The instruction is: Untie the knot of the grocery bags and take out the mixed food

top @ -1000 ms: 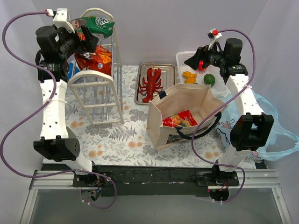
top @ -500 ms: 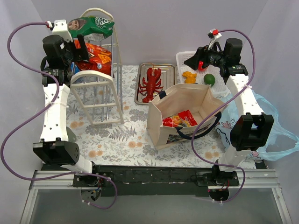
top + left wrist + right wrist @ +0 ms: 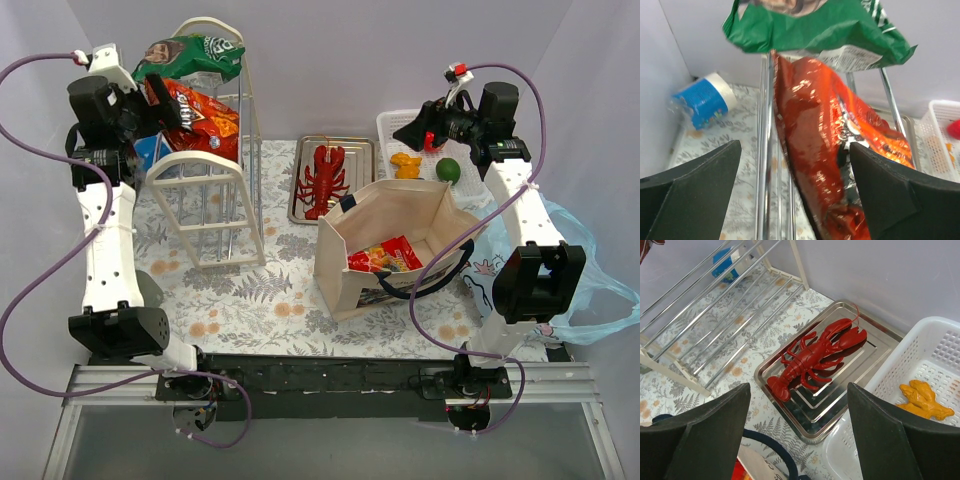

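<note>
The orange-red Doritos bag [image 3: 205,118] hangs on the upper bars of the wire rack [image 3: 205,205], under the green snack bag [image 3: 192,52] on the rack's top. My left gripper [image 3: 158,100] is open just left of it; in the left wrist view the Doritos bag [image 3: 830,145] lies between the spread jaws [image 3: 795,200], not pinched. The red lobster [image 3: 323,180] lies on a steel tray [image 3: 362,148]. My right gripper [image 3: 414,130] is open and empty, high above the tray's right edge [image 3: 800,440]. The beige tote [image 3: 372,215] stands open with a red snack packet [image 3: 388,255] inside. The light-blue bag [image 3: 592,268] lies at far right.
A white slotted basket [image 3: 392,125] at the back right holds a yellow toy [image 3: 405,163] and the small green fruit [image 3: 448,168]. A blue-and-white carton [image 3: 702,99] lies behind the rack by the left wall. The tote's navy handle [image 3: 440,270] loops over its right side.
My left gripper has moved to the left and a little down, and is starting to close on the Doritos bag, which stays on the rack. The right arm has not moved.
</note>
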`<state>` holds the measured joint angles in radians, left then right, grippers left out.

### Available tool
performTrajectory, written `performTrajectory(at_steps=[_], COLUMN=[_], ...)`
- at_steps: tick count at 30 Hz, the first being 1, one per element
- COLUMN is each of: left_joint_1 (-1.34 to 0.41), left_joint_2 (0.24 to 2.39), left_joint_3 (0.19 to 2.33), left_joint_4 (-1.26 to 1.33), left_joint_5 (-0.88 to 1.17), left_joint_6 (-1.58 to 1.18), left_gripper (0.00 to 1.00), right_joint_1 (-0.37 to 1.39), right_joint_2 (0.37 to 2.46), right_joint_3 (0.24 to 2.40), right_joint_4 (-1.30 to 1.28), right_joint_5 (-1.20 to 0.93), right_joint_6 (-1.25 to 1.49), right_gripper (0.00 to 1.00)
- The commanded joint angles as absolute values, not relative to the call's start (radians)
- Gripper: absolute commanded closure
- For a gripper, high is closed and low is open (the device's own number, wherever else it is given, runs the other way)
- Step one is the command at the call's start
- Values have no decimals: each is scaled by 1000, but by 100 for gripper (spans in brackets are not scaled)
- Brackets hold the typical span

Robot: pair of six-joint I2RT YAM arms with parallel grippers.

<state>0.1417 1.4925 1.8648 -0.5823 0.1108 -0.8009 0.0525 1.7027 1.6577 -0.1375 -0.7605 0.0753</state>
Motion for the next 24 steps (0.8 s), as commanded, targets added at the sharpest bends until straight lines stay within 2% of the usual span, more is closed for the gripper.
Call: performTrajectory(at_steps=[1,2,4,5,6,8,17,24], left_joint_1=[216,228,245,261,268,282,314,334], left_joint_2=[1479,1483,1497,1500,1505,1522,1525,1539], left_joint_3=[1864,1867,1871,1873,1873,1875,1865,1920], left_joint_4=[-684,-678,-651,-637,-608,-592,-407,-321], left_joint_5=[305,305,334,351,365,419,595,608], left_joint_6=[-905,-905,-908,-910,-916,-936,-1006,-999], left_gripper=[17,31,49,74,87,99,100,100], right_joint_1=[49,51,49,49,49,49,49,49], right_joint_2=[1701,1700,1698,1700,1700,1701,1706,1706], right_joint_3=[1678,1677,1669,1666,1664,1663,1672,1671], right_joint_4=[-114,-112,-104,-103,-103,-101,-107,-104], right_joint_5=[-782,-784,-784,-785,-784,-784,-779,-776], right_joint_6=[80,81,84,86,87,86,78,77], right_gripper=[15,15,15,16,16,16,16,15])
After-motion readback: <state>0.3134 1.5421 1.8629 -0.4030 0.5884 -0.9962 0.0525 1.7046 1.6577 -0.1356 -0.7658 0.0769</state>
